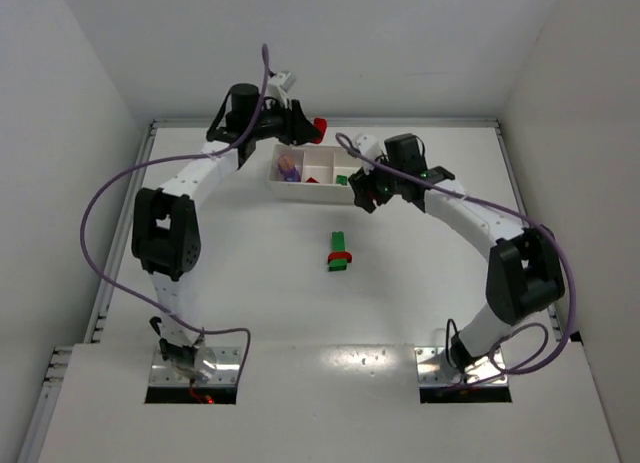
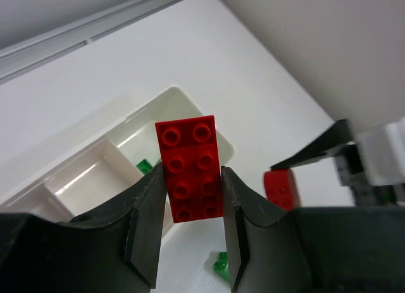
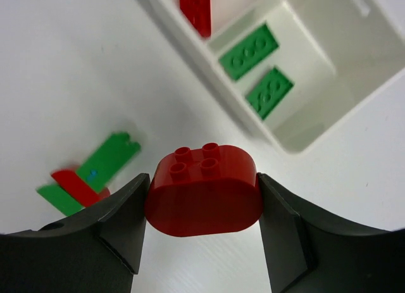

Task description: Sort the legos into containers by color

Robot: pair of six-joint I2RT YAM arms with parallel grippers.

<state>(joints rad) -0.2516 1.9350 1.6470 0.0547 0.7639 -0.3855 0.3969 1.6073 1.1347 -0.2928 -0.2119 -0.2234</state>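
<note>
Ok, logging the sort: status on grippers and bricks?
Left gripper shut on flat red brick. Right gripper shut on rounded red brick. Green-red stack loose outside tray. Nothing blocking.

Open table (image 1: 260,283) lies before the tray (image 1: 298,192) (one brick cluster (image 1: 339,253) interrupts it midway).

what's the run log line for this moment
left gripper: shut on red 2x4 brick | right gripper: shut on red rounded brick | unsorted: green and red bricks
</note>
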